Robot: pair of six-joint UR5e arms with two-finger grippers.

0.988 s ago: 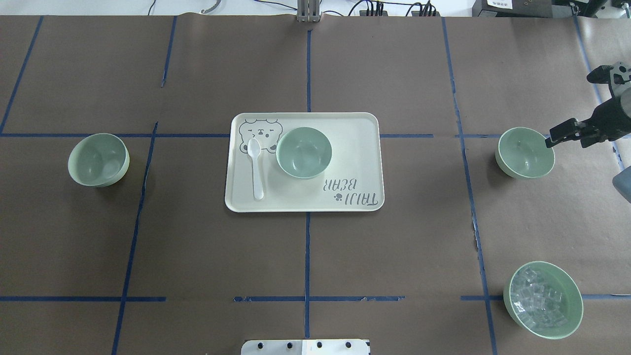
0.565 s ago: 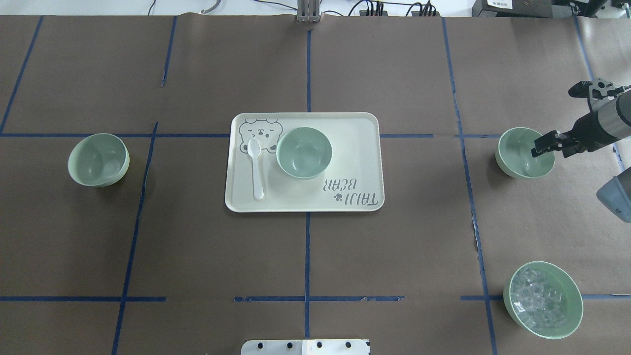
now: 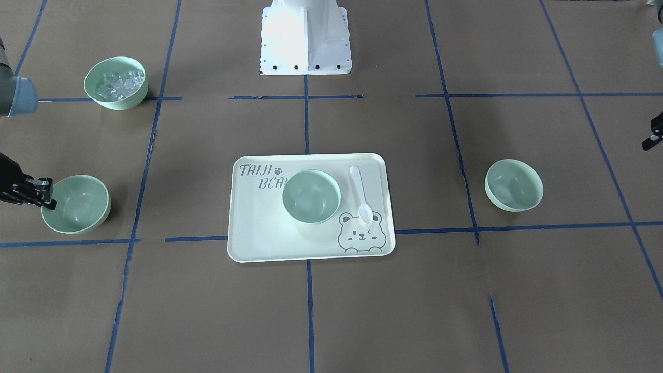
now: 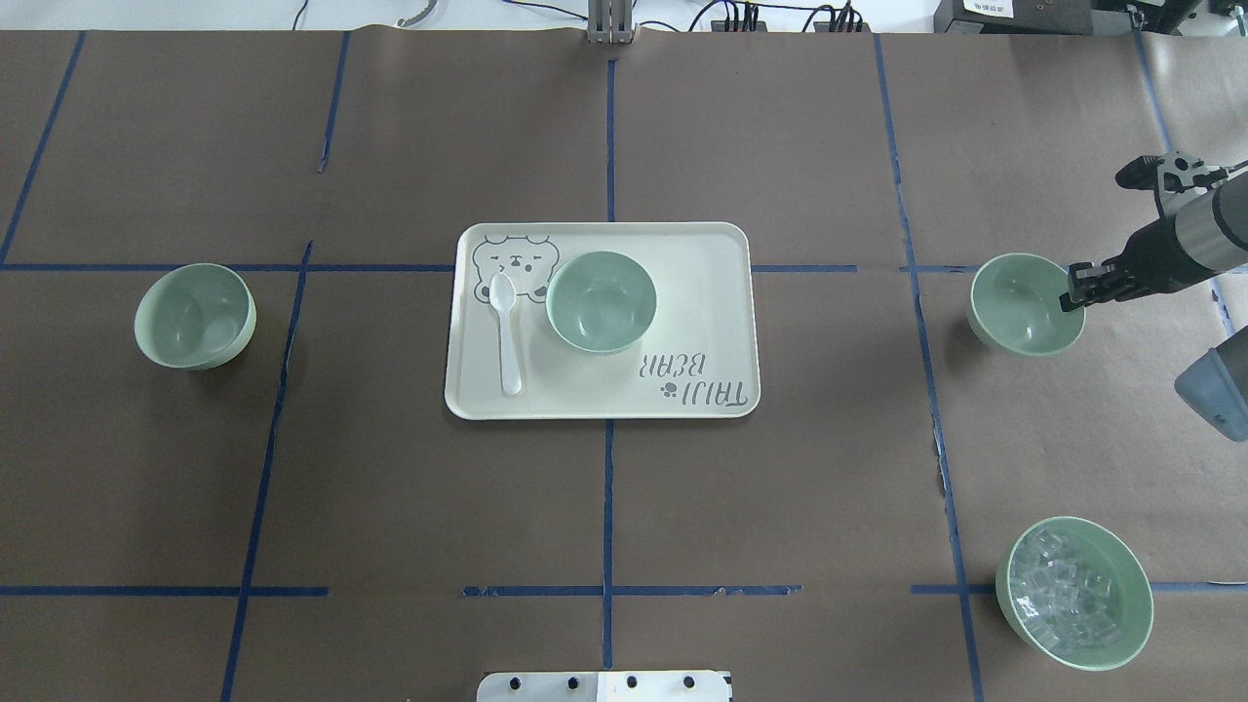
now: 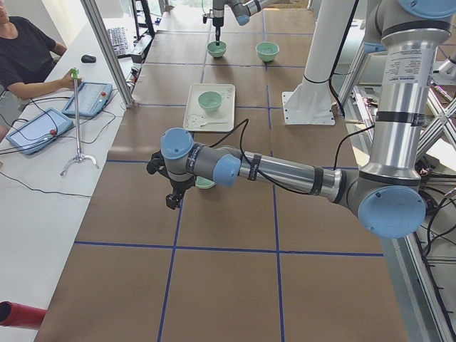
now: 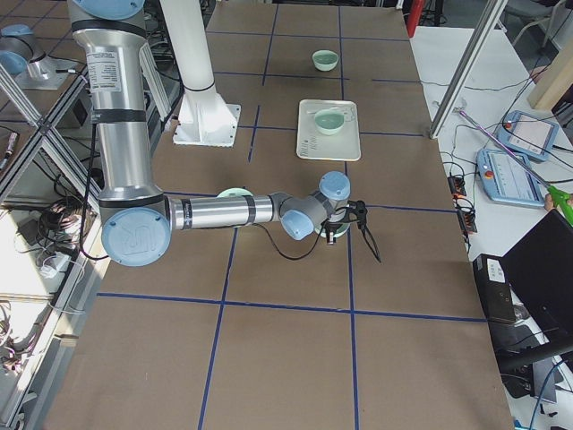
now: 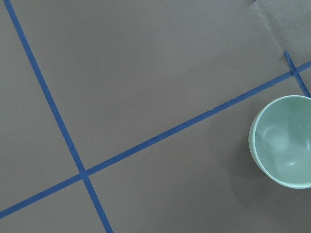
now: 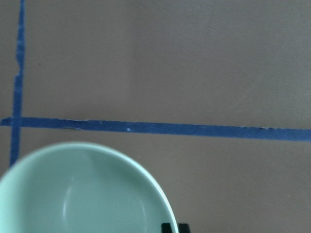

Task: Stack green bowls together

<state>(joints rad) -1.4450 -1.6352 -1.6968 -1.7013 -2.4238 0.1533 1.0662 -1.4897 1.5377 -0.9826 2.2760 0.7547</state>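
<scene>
Four green bowls show in the overhead view: one on the left, one on the bear-printed tray, one on the right, and one with clear cubes at the near right. My right gripper stands across the right bowl's far-right rim and looks shut on it. In the front view it is at that bowl's left rim. The right wrist view shows the bowl close up with one fingertip outside the rim. My left gripper shows only in part at the front view's edge, and I cannot tell its state. Its wrist view shows the left bowl.
The pale tray lies mid-table with a white spoon beside its bowl. A green bowl of clear cubes stands at the near right. Blue tape lines cross the brown table cover.
My right gripper came down from beside the right bowl onto its rim. That bowl has shifted a little to the left. The other bowls have not moved.
</scene>
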